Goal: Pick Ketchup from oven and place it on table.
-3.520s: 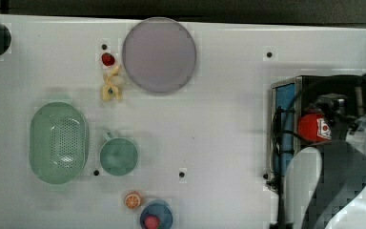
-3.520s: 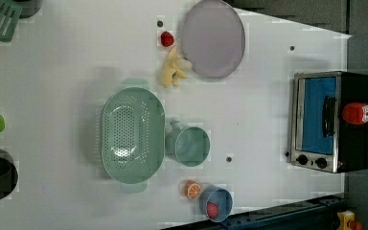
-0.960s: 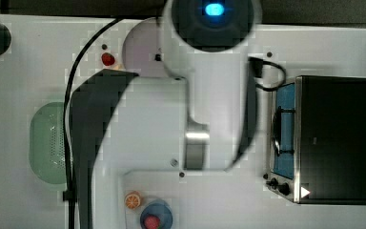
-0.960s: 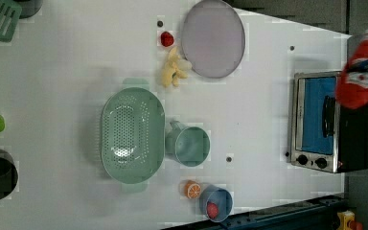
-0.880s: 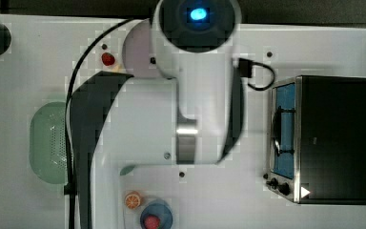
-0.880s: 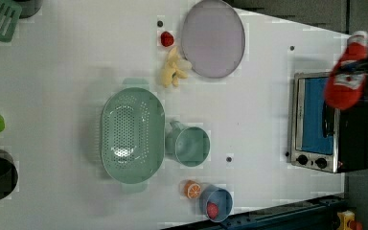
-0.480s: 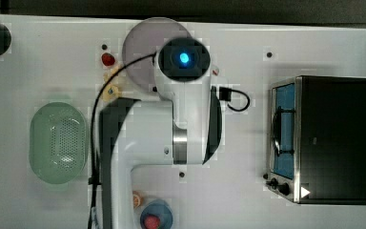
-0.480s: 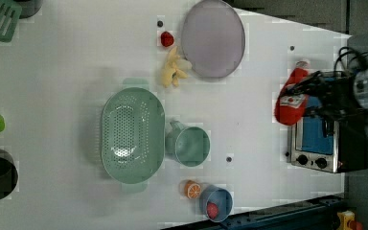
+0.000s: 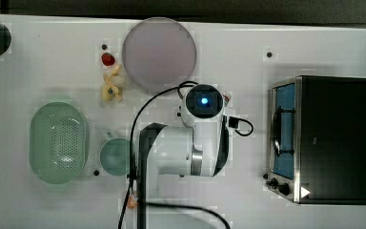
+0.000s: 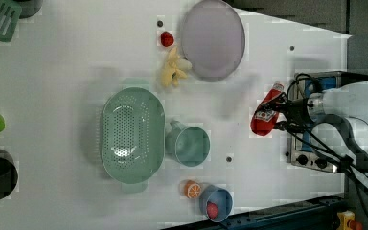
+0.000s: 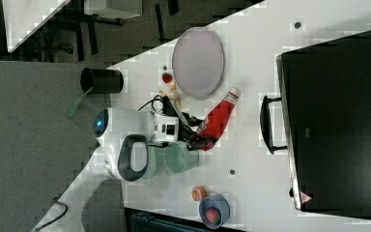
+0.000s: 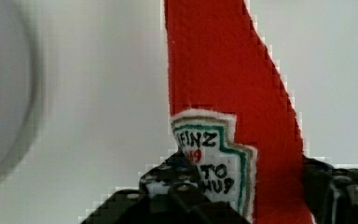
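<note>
Ketchup [image 10: 264,115] is sitting tight between your gripper [image 10: 281,113] fingers, which are pinching the red bottle low on its body, over the white table [image 10: 67,67]. Its cap is pointing to the right of the round plate [image 10: 212,38]. You are holding it well clear of the oven [image 9: 331,138], off the front of the blue door. Past the bottle, the green cup [image 10: 191,146] and green strainer [image 10: 132,134] are looking empty. The little blue bowl [image 10: 216,203] is holding one red piece.
</note>
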`<state>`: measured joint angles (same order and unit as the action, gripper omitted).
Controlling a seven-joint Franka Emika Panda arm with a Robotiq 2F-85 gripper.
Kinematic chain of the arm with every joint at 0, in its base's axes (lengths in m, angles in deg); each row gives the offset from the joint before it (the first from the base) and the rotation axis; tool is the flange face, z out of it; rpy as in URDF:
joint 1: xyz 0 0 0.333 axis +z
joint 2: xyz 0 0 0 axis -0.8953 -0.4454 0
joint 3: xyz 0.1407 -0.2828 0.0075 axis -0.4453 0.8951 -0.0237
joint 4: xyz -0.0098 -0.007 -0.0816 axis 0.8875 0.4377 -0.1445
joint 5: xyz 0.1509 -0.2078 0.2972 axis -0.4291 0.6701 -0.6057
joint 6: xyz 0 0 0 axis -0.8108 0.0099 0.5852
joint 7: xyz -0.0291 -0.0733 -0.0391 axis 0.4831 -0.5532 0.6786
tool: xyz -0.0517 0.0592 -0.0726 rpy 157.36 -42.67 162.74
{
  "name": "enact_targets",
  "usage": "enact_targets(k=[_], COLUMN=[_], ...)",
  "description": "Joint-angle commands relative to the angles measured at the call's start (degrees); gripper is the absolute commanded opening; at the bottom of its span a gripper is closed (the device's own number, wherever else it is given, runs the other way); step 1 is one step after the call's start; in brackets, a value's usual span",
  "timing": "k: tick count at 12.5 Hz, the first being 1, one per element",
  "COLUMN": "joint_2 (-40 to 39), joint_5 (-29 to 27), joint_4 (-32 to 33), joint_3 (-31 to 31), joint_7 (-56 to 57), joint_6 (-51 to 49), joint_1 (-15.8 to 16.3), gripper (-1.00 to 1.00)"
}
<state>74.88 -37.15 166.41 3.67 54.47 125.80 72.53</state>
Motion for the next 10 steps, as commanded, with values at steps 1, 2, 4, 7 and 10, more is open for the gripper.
enact_targets(k=[1,2,4,7,10], joint_2=[-3.29,-2.48,-0.38,6.83,12.17], joint_5=[-0.67,-0.67,-0.67,-0.66,-0.51], joint_4=[-0.53,-0.72,-0.72,-5.56,-16.88], joint_3=[-1.64,-1.72,-1.68,-1.59,-1.55], joint_7=[-1.40,-1.40,-1.40,-1.97,-1.97], joint_6=[6.86,6.87,5.43,-4.56,-21.39], joint_1=[0.48,0.48,0.46,0.36,0.34], gripper=[0.76,1.00,1.00,1.00,1.00])
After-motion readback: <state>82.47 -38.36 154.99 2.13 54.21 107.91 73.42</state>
